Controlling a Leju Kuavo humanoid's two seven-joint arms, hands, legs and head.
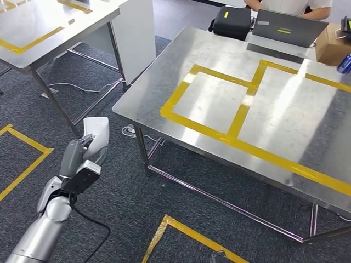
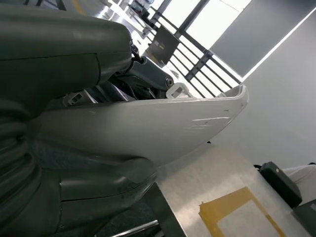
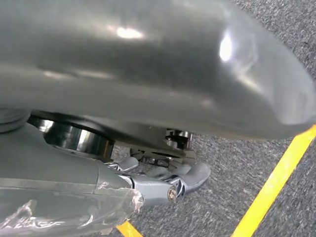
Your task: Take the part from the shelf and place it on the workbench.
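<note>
The white part (image 1: pixel 96 134) is gripped in the left hand (image 1: pixel 80 159) at eight o'clock in the head view, held over the carpet close to the steel tabletop (image 1: pixel 215 60) at two o'clock. The right hand (image 3: pixel 168 182) is seen above grey carpet; whether its fingers are spread or curled cannot be told.

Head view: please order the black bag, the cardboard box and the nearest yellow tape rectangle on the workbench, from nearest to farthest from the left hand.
1. Yellow tape rectangle, on the workbench's near left, closest to the left hand.
2. Black bag, at the far edge.
3. Cardboard box, at the far right corner.
</note>
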